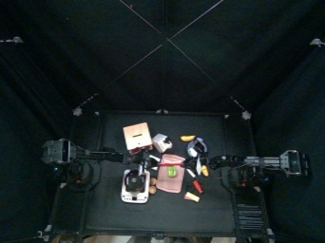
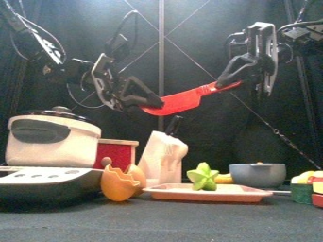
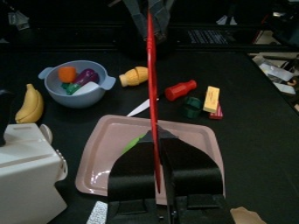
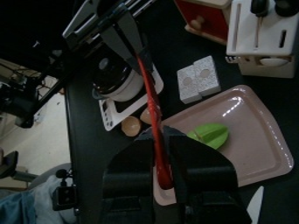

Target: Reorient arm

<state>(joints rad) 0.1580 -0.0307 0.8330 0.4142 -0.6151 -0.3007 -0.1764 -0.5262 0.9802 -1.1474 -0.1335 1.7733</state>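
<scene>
**Position of the arm.** The arm (image 2: 111, 71), taken to be the darker one on the left side, is seen in the front view descending from the upper left and bending toward the middle of the table (image 2: 190, 225). It is suspended above the objects and none of them is touched by it. Its bulky black base is seen at the table's left edge in the top view.

**Gripper state.** The left gripper (image 3: 158, 147) is closed narrowly on one end of a thin red utensil (image 2: 190, 96), probably a toy knife. The right gripper (image 4: 158, 140), on the paler right arm (image 2: 256, 47), is closed on the opposite end. The utensil is thus carried by both grippers at once.

**Governing relation.** The long axis of the utensil runs across the table from left gripper to right gripper, rising slightly toward the right in the front view. In each wrist view the red strip leads straight out from the jaws to the other gripper. The two grippers therefore face one another along this axis and are linked rigidly.

**Judgement.** Any rotation of the arm would be transmitted through the utensil, so one grip would probably have to be released or both arms moved together.

**Below.** A pink tray (image 2: 209, 195) with toy food and a lidded pot on a toy stove are standing on the table, well clear of the utensil.
</scene>
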